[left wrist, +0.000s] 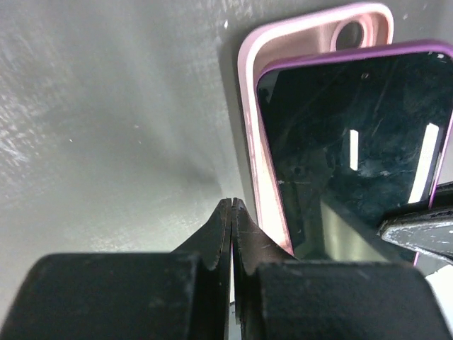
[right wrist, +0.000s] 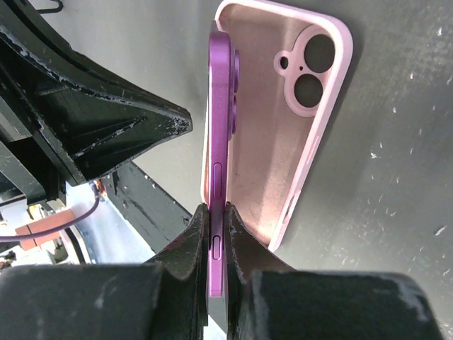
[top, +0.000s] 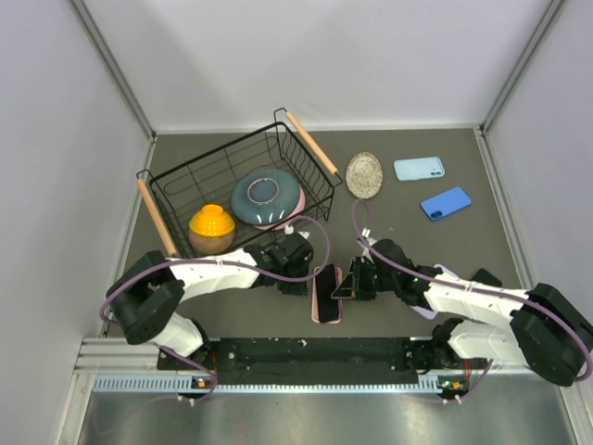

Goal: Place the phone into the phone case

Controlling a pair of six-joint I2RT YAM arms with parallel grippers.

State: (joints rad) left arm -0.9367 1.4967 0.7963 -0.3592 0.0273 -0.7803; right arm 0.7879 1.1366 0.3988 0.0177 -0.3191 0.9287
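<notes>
Right end effector (right wrist: 216, 209) is closed on the purple phone (right wrist: 221, 106), pinching its front and back faces. Left end effector (left wrist: 231, 204) is pressed shut on nothing. On the dark worktop (top: 408, 241) a wire basket (top: 185, 181) stands at the back left. Nearer, between both arms, the pink phone case (right wrist: 272, 149) lies open side up, the left tip just beside its rim. The phone stands tilted on a long edge along one side of the case.
</notes>
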